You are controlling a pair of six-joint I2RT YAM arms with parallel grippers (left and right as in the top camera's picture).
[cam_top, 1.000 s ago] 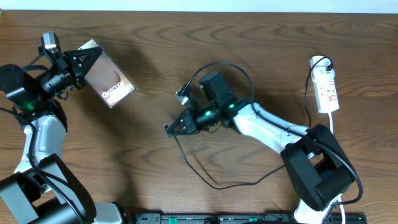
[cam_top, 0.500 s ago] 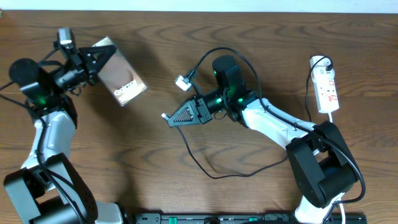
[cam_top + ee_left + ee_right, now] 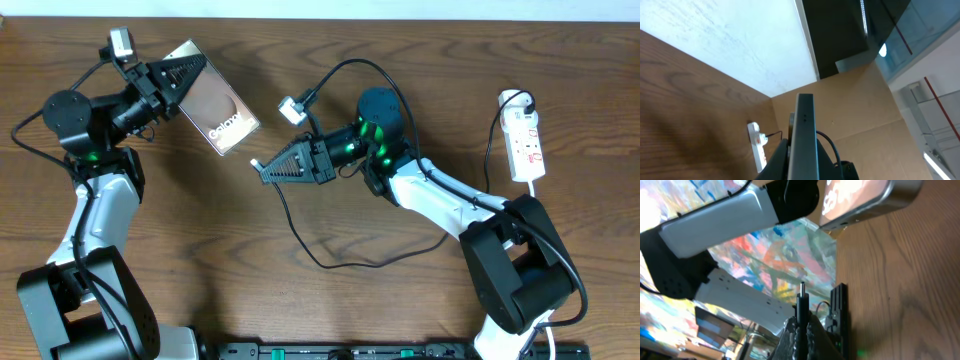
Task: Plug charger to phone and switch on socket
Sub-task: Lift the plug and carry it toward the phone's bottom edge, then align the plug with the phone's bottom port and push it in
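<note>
While the phone point(image 3: 218, 108) is clamped by the left gripper point(image 3: 178, 72) and the charger point(image 3: 801, 300) by the right gripper point(image 3: 268, 172), alignment is judged in hand; the plug must be advanced toward eleven o'clock.

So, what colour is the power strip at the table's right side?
The power strip is white with red marks, clearest in the overhead view.

The phone point(image 3: 215, 113) is showing a silvery-grey face with a brownish oval and white lettering. The charger point(image 3: 801, 310) is running black; the socket point(image 3: 527, 145) is showing white with red marks.
</note>
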